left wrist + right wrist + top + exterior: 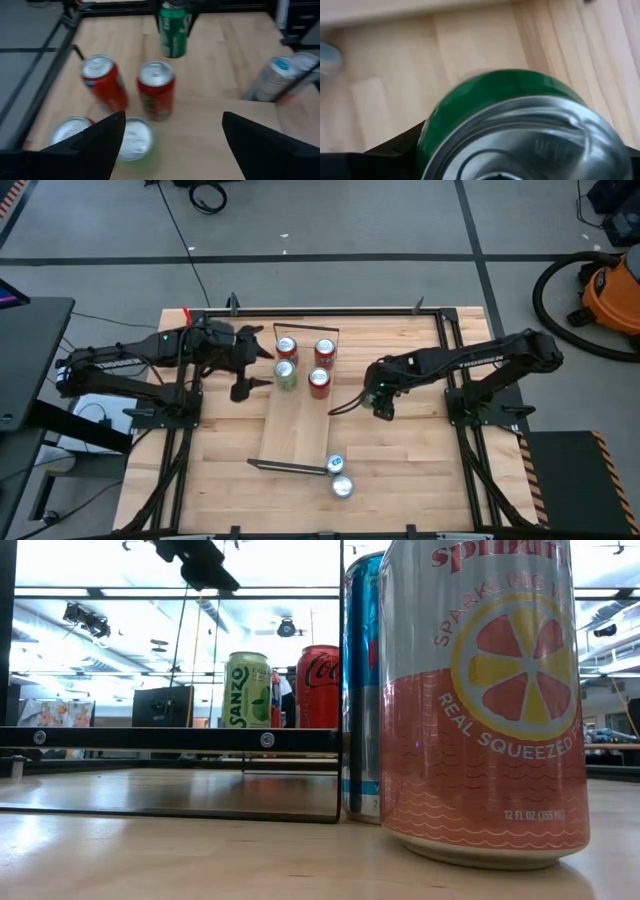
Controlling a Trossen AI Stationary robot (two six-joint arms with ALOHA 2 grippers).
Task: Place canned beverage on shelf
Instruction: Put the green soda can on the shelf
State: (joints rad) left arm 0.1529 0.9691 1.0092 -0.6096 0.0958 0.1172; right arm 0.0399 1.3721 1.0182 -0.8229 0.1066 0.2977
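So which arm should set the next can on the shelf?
Right. The right gripper holds a green can just off the right edge of the shelf; the left gripper hangs open and empty at its left edge.

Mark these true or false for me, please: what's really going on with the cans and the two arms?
1. Four cans stand on the shelf. True.
2. The right gripper carries nothing. False: its jaws are shut on a green can.
3. The left gripper has open, empty jaws. True.
4. The cans off the shelf's end lie tipped over. False: the pink can and the blue can stand upright on the table.
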